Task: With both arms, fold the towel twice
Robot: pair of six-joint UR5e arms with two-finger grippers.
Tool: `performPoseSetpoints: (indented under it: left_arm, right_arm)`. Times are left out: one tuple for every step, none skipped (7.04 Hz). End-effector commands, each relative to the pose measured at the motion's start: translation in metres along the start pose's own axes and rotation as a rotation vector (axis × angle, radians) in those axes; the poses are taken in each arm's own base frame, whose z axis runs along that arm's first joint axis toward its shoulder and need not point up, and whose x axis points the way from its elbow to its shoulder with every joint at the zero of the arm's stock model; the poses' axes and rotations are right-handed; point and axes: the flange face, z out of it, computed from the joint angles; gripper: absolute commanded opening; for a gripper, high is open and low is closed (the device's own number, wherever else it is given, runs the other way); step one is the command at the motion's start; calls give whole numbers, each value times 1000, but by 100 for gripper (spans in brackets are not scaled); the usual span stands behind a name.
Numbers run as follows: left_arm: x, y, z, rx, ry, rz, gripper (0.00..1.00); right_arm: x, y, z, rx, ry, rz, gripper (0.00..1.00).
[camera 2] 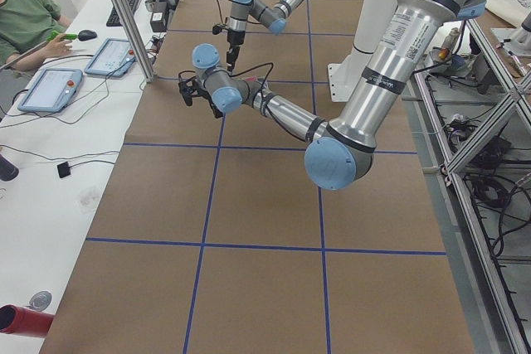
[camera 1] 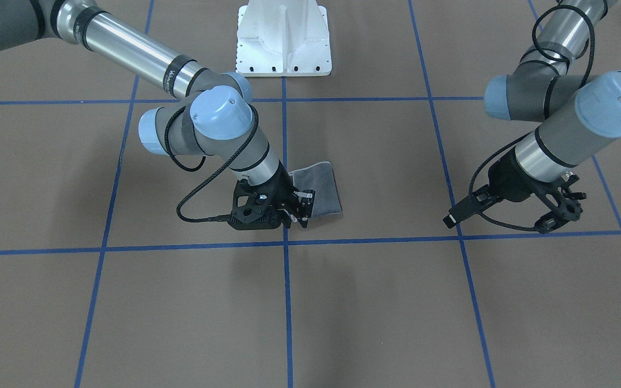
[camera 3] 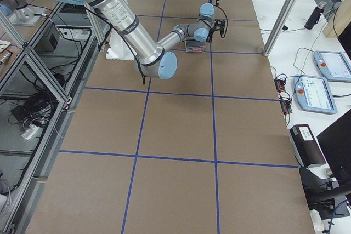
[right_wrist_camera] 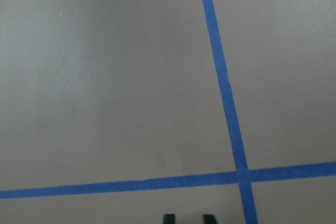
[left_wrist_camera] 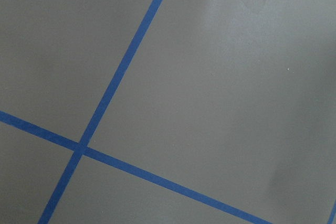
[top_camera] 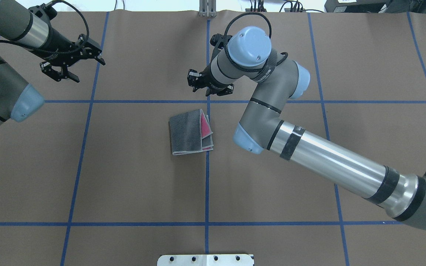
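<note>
The towel (top_camera: 187,133) lay folded on the brown table (top_camera: 124,177), near its middle and right beside the crossing of two blue tape lines (top_camera: 207,184). Its grey face was up, and a strip of pink showed along the edge toward my right arm. Neither of my grippers touched it. My right gripper (top_camera: 210,84) hung past the towel's far edge, on the side away from my white base (camera 1: 283,40). In the front-facing view it overlapped the cloth, but the overhead view showed a clear gap. Its two black fingertips (right_wrist_camera: 168,217) stood apart with nothing between them, only bare table and tape beneath; how wide they stood I could not judge well from so small a glimpse. My left gripper (top_camera: 73,65) was well off to my left, near another tape line, with its fingers spread and empty. Its wrist camera saw only table and tape.
</note>
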Motion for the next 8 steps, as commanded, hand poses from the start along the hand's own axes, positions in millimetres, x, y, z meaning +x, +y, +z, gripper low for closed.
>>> performPoseSetpoints:
  left_arm:
    - [-1, -13, -21, 29, 16, 0, 100]
    - [-4, -20, -29, 40, 18, 51, 100]
    - [-22, -29, -32, 49, 3, 83, 100]
    - [-25, -34, -36, 58, 3, 90, 100]
    - [-30, -42, -46, 73, 3, 108, 100]
    - [-71, -67, -65, 101, -49, 189, 100]
    - [-98, -86, -80, 112, -102, 279, 100]
    - [-117, -105, -100, 119, -152, 333, 100]
  right_arm:
    - [16, -34, -47, -41, 25, 48, 99]
    - [29, -41, -61, -34, 61, 39, 99]
    - [47, -39, -66, -40, 109, -4, 99]
    - [55, -36, -70, -40, 108, -13, 99]
    - [73, -33, -72, -48, 120, -7, 99]
    - [116, -51, -83, -34, 153, -62, 99]
    - [152, -70, -91, -47, 243, -123, 99]
    - [175, -97, -110, -75, 340, -199, 99]
